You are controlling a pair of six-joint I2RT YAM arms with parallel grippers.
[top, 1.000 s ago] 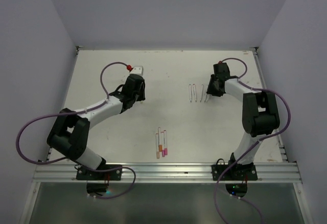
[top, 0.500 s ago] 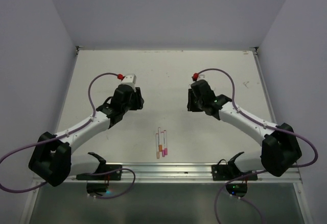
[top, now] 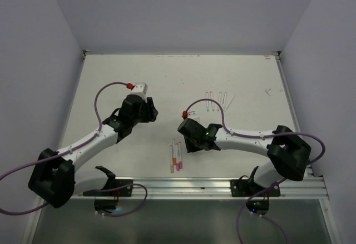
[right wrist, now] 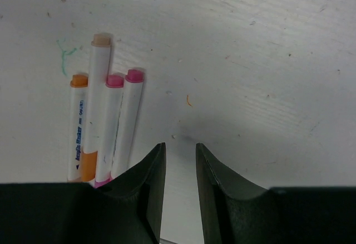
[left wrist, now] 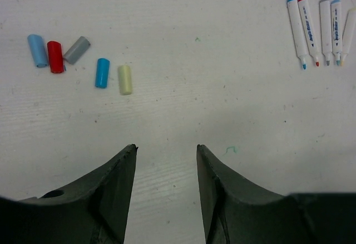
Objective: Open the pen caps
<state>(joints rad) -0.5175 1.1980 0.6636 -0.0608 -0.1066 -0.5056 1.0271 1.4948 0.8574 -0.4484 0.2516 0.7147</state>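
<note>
Near the front edge of the counter [top: 167, 71], about midway along it, four capped pens [right wrist: 108, 133] lie side by side, touching. Their caps [right wrist: 88, 169], orange and pink where they show, are at the ends closest to that edge. The right hand [right wrist: 179, 147] hangs just beside these pens. Its fingers stand a narrow gap apart with only bare counter between them, so it grasps nothing.

Toward the far edge, right of centre, five uncapped pens [left wrist: 326, 30] lie in a close row with their tips bare. In the left wrist view, five loose caps [left wrist: 77, 49] lie well apart from that row. The light blue, red and grey ones are bunched together, with a blue and a pale yellow one just beside each other. The left hand [left wrist: 166, 149] hovers over the counter nearer the left edge, released, fingers spread and empty.
</note>
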